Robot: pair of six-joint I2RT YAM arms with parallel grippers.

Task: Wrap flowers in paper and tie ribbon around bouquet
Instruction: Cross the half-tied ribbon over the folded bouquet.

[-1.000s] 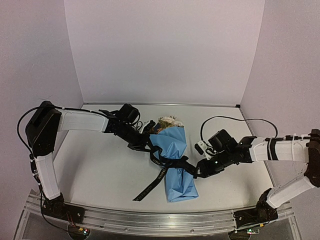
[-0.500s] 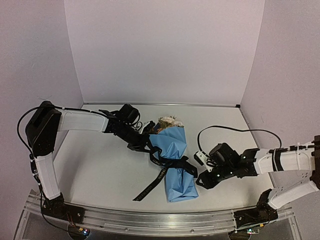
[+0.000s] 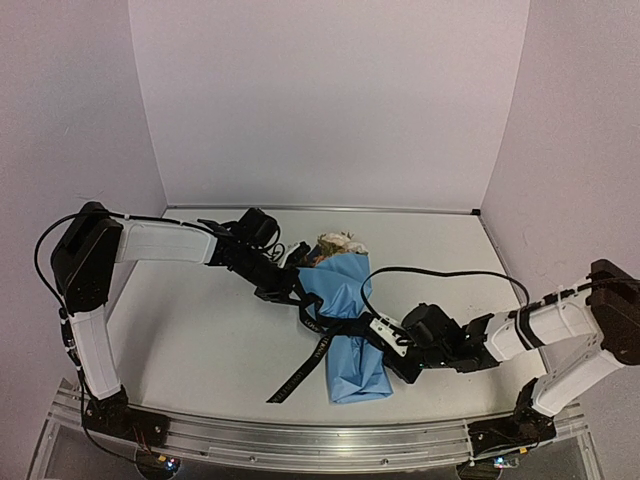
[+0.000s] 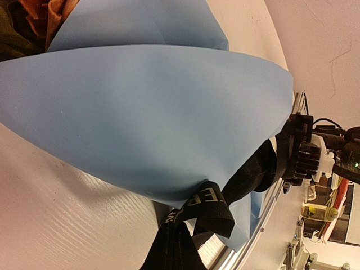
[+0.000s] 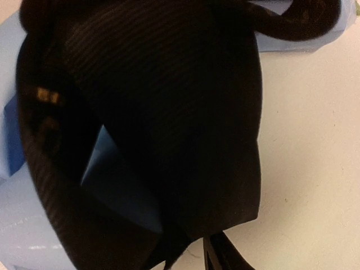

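The bouquet (image 3: 345,310) lies in the middle of the table, a light blue paper (image 4: 146,112) cone with cream and orange flowers (image 3: 336,245) at its far, wide end. The black ribbon (image 3: 340,328) crosses the cone's middle, and one tail trails toward the near left. My left gripper (image 3: 288,290) is at the cone's left edge, shut on the ribbon (image 4: 216,205), which runs down into its jaws. Low against the cone's right side sits my right gripper (image 3: 393,357). The ribbon (image 5: 169,112) fills its view and both dark fingertips show at the bottom edge, a little apart.
An aluminium rail (image 3: 300,435) runs along the near table edge. Grey walls close the back and both sides. The right arm's black cable (image 3: 440,272) arches over the table to the right of the bouquet.
My right arm has swung left and nearer, down to the bouquet's lower right side, right against the ribbon. The left arm and the bouquet have stayed put.
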